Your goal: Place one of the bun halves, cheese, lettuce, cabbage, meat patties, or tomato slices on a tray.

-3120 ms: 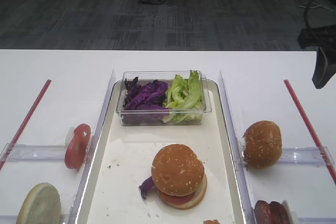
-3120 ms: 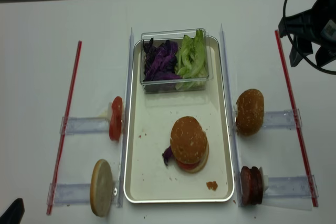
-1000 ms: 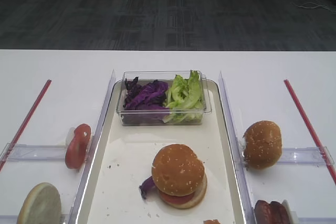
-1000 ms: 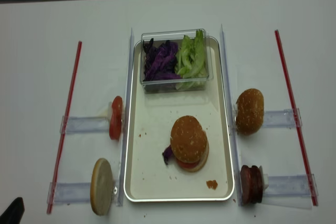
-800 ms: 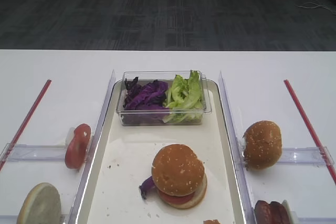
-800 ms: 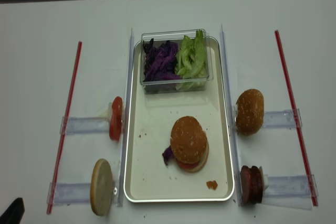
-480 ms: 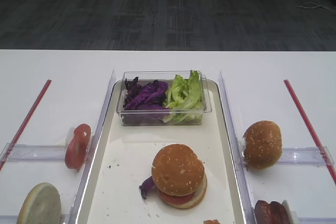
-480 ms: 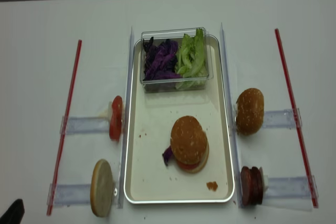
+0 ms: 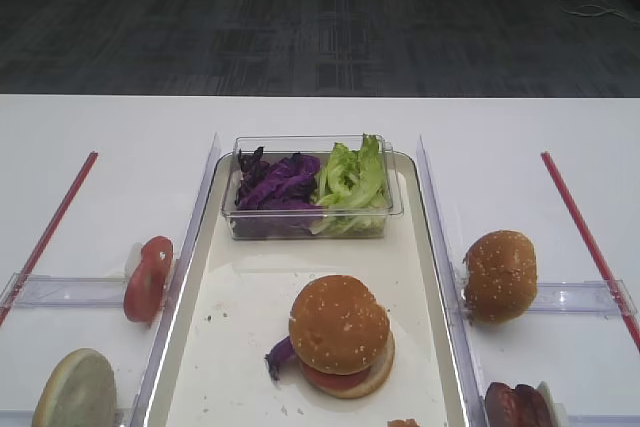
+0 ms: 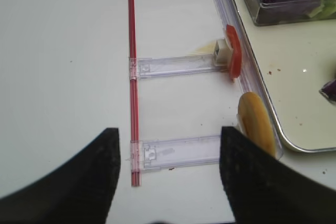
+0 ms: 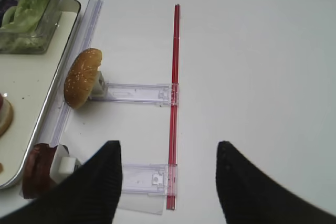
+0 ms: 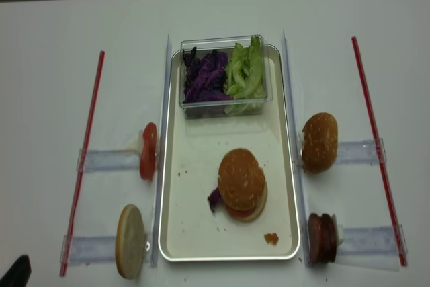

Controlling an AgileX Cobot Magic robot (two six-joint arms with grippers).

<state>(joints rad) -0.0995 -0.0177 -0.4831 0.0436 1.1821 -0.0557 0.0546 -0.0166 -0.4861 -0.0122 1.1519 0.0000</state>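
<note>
Sitting on the cream tray (image 12: 195, 233) is a stacked burger (image 12: 241, 184) capped by a sesame bun top; far end, a clear tub holds purple cabbage (image 12: 205, 77) and lettuce (image 12: 245, 72). Right of the tray stand a spare bun half (image 12: 319, 142) and meat patties (image 12: 322, 237); left, a tomato slice (image 12: 148, 150). Both the left hand (image 10: 167, 174) and right hand (image 11: 169, 179) hang released above the desk (image 12: 54, 65), grasping nothing. No readable writing shows.

I see the tray (image 12: 176, 220) centred on the table (image 12: 54, 31). A tub (image 12: 222, 107) sits at its twelve o'clock end, cabbage (image 12: 204, 77) left of lettuce (image 12: 244, 72). A stacked burger (image 12: 240, 183) lies toward six o'clock. A tomato slice stands at nine o'clock off the tray, a bun half (image 12: 319, 142) at three, meat patties (image 12: 321, 237) at four.
</note>
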